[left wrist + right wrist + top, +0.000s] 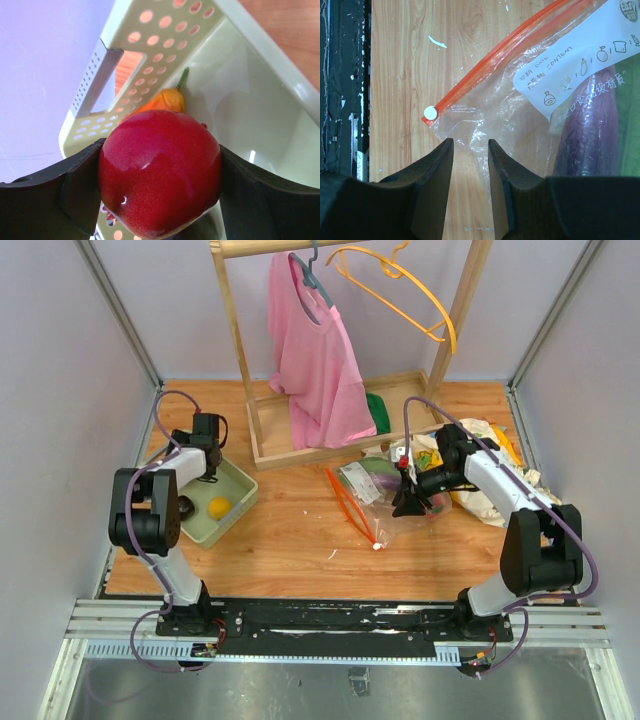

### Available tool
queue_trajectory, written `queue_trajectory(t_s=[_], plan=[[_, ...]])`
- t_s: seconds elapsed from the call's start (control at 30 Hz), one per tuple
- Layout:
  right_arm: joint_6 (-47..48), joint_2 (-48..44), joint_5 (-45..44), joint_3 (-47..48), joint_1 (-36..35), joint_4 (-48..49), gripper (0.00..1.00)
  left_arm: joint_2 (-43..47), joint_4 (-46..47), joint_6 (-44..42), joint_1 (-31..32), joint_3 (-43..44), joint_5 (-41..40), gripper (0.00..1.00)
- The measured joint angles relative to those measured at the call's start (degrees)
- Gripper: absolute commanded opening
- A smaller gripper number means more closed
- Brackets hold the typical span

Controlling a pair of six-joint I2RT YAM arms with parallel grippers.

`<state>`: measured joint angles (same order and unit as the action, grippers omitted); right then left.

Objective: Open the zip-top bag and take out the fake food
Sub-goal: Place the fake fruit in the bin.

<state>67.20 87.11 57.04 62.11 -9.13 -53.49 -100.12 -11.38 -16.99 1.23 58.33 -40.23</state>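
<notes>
Squarely over the green tray [260, 100] hung the left hand [159, 200], clamped on a red fake fruit [160, 160]; the right hand [470, 142] stood parted.

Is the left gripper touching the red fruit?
Touching. The left wrist view shows the left gripper clamping the red fruit, both fingers pressed against its sides.

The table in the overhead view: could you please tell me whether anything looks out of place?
A small white scrap lies loose on the wood near the zip-top bag, like litter. The orange hanger also hangs tilted on the rack.
</notes>
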Motion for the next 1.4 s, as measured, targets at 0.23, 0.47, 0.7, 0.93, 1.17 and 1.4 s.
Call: queue_trajectory(t_s=[0.23,0.47,0.7,0.93,1.17,1.4], plan=[[0.2,0.9,0.0,0.0,0.0,-0.3,0.35,-2.2,4.1,-2.5,0.0,1.2,-3.1,0.34],[0.4,1.1,0.5,0.0,0.0,-0.6,0.35,-4.1,8.0,-4.4,0.0,1.3,-4.9,0.64],[0.5,1.3,0.7,0.0,0.0,-0.9,0.35,-4.6,9.3,-5.0,-0.1,1.3,-4.6,0.87],[0.8,1.3,1.1,0.0,0.0,-1.0,0.35,-4.7,9.2,-5.2,-0.2,1.5,-3.5,0.91],[1.0,1.3,1.6,0.0,0.0,-1.5,0.35,-4.7,8.5,-5.2,-0.2,4.0,-1.4,0.51],[1.4,1.3,1.7,0.0,0.0,-1.9,0.35,-4.7,7.4,-4.5,-0.2,5.4,0.3,0.63]])
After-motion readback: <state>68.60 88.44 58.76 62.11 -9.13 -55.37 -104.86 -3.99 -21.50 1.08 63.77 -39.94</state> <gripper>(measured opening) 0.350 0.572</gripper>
